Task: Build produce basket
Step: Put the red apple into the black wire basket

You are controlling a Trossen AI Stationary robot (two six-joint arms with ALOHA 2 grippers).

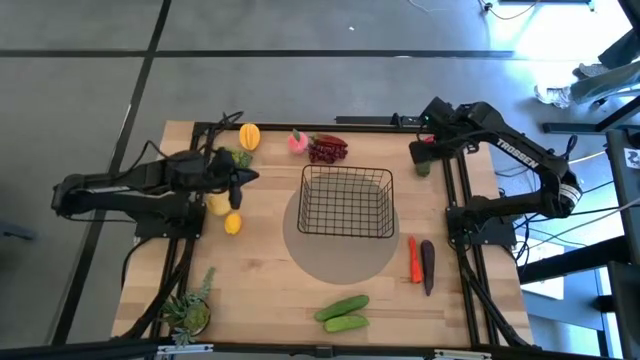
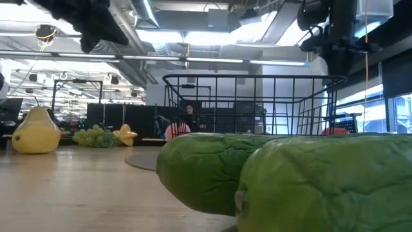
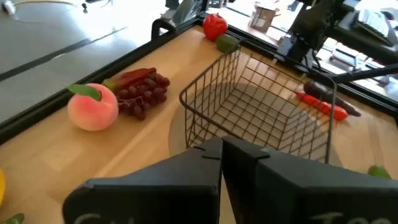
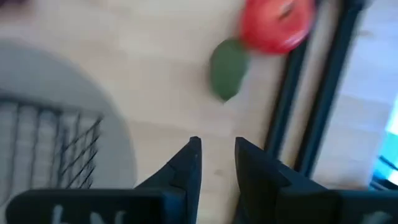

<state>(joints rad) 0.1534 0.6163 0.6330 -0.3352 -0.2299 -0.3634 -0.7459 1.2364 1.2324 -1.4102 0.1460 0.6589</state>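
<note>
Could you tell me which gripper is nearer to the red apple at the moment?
Right. The right gripper hovers just beside the red apple at the table's far right corner; the left gripper is across the basket.

A black wire basket point(image 1: 347, 202) stands open-topped and empty in the middle of the wooden table point(image 1: 270, 290), on a round grey mat point(image 1: 335, 262). Bare wood lies open on its near left. Far of it, a peach point(image 1: 297, 142) and purple grapes point(image 1: 327, 151) crowd the far edge. To its right, a carrot point(image 1: 412, 259) and eggplant point(image 1: 428, 266) lie side by side. Two cucumbers point(image 1: 343, 312) block the near edge. A potted plant point(image 1: 190, 310) fills the near left corner.
</note>
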